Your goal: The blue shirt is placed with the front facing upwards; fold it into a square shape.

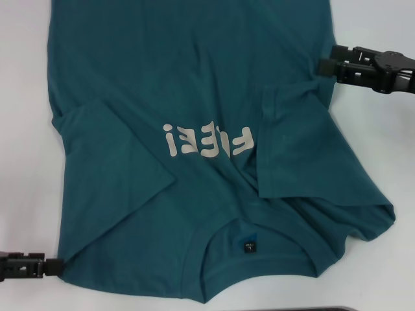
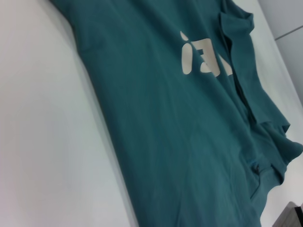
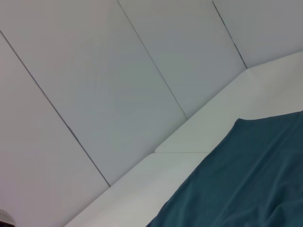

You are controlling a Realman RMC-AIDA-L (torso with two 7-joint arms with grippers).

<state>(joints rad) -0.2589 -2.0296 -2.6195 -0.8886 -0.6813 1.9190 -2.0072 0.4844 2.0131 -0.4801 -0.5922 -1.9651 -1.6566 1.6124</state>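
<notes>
Nearest, at the near left corner of the bench (image 1: pixel 19 129): left gripper (image 1: pixel 57 266), low over the white surface, tip touching the shoulder corner of the blue shirt (image 1: pixel 194 78); fingers apart or together, cannot tell. Just beyond, along the near edge: ribbed collar (image 1: pixel 259 256) with a small black neck label (image 1: pixel 248 246) inside it, neck opening turned toward the near edge. Spread front up across the middle of the bench: the shirt itself, chest toward the near edge and hem running off toward the far edge. Folded in over the chest from both sides: left sleeve (image 1: pixel 110 152) lying flat as a slanted flap, right sleeve (image 1: pixel 292 142) doubled inward with its edge just beside the end of the pale lettering (image 1: pixel 207 140). Bunched and wrinkled near the right shoulder: a loose mound of cloth (image 1: pixel 363 217). Farther back, toward the right edge: right gripper (image 1: pixel 322 65), black, tip at the shirt's side edge just where the right sleeve fold begins; open, not clamped on the cloth. Farthest, in the right wrist view: shirt fabric on the white bench, with a pale panelled wall (image 3: pixel 94 85) rising behind the far edge.
</notes>
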